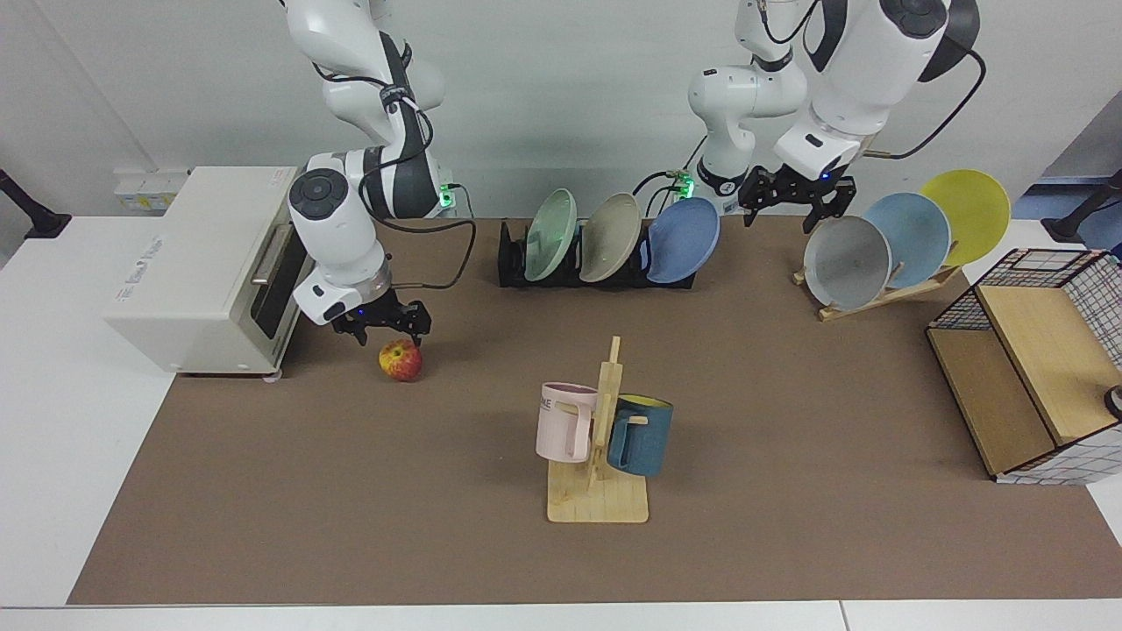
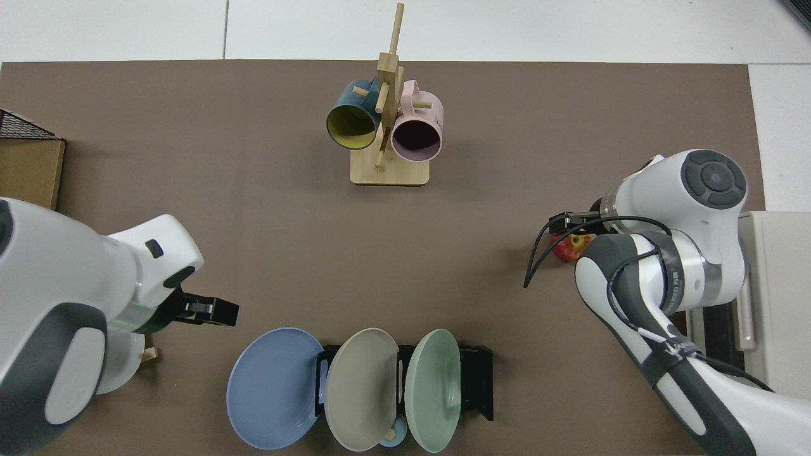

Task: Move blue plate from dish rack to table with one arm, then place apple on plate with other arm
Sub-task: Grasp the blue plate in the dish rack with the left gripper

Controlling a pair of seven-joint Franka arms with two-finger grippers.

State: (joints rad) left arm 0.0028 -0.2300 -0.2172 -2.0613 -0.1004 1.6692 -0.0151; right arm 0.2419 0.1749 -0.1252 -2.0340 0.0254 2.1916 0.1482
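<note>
Facing view: our right tool (image 1: 382, 326) spreads wide just above the apple (image 1: 401, 360) on the counter (image 1: 789, 491); our left tool (image 1: 796, 200) gapes beside the blue plate (image 1: 683, 240), racked on edge.

Top view: the blue plate (image 2: 274, 387) leans outward at 1 end of the dish rack (image 2: 475, 383), with our left tool (image 2: 212, 311) near it.

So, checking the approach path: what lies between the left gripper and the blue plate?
Nothing. In the top view only bare mat of the table separates the left gripper from the blue plate in the dish rack.
</note>
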